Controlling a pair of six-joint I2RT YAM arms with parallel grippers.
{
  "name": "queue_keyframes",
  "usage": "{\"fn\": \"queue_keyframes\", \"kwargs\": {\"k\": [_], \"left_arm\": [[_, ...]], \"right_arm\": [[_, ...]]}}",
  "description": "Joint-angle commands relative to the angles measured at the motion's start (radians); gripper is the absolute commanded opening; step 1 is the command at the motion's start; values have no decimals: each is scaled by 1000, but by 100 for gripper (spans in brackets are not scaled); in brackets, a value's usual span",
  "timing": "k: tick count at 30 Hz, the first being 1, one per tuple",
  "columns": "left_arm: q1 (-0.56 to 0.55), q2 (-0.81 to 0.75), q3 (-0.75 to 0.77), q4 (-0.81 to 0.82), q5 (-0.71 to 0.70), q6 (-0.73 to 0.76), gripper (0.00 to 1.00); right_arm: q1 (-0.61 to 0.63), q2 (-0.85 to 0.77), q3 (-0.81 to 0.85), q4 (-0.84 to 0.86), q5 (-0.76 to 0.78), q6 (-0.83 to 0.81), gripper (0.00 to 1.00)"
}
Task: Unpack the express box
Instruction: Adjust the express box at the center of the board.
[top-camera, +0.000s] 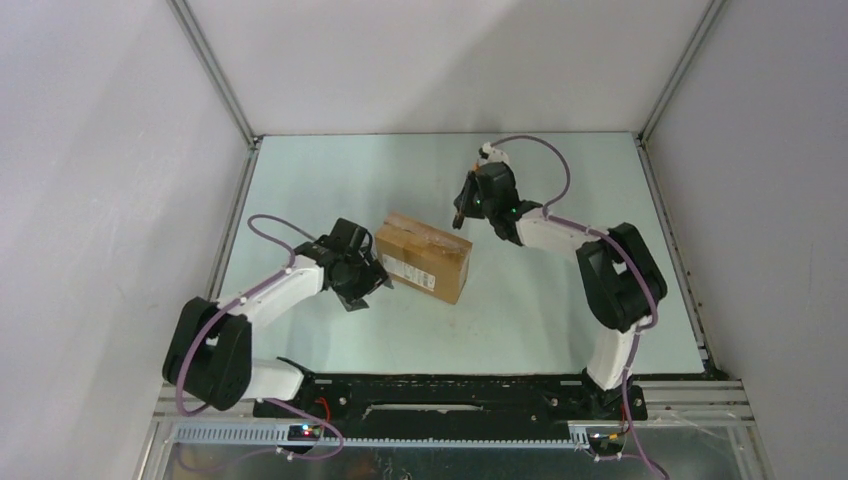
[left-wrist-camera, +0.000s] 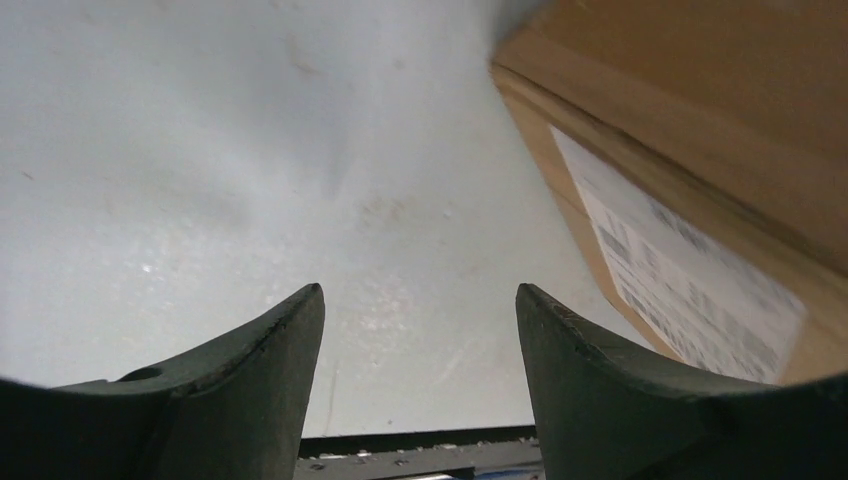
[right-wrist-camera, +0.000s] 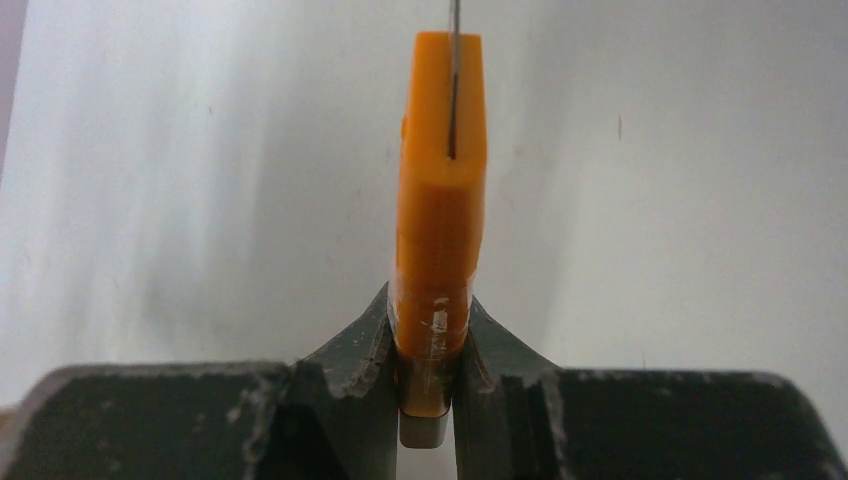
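The express box, a brown cardboard parcel with a white label on its near side, lies on the table in the middle. My left gripper sits low just left of the box, open. In the left wrist view its fingers stand wide apart over bare table, and the box with its label fills the upper right, beside the right finger. My right gripper hovers by the box's far right corner. It is shut on an orange utility knife, whose thin blade points away from the jaws.
The pale table is walled by white panels on the left, right and back, with aluminium posts at the back corners. A black mounting rail with both arm bases runs along the near edge.
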Motion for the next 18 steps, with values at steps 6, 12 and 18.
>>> {"fn": "queue_keyframes", "kwargs": {"k": [6,12,18], "left_arm": [[57,79,105,-5,9,101,76],[79,102,149,-9,1,125,81],[101,127,199,-26,-6,149,85]], "right_arm": [[25,-295,-300,52,-77,126,0],[87,-370,-387,74,-124,159,0],[127,-422,-440,80,-131,174,0]]}}
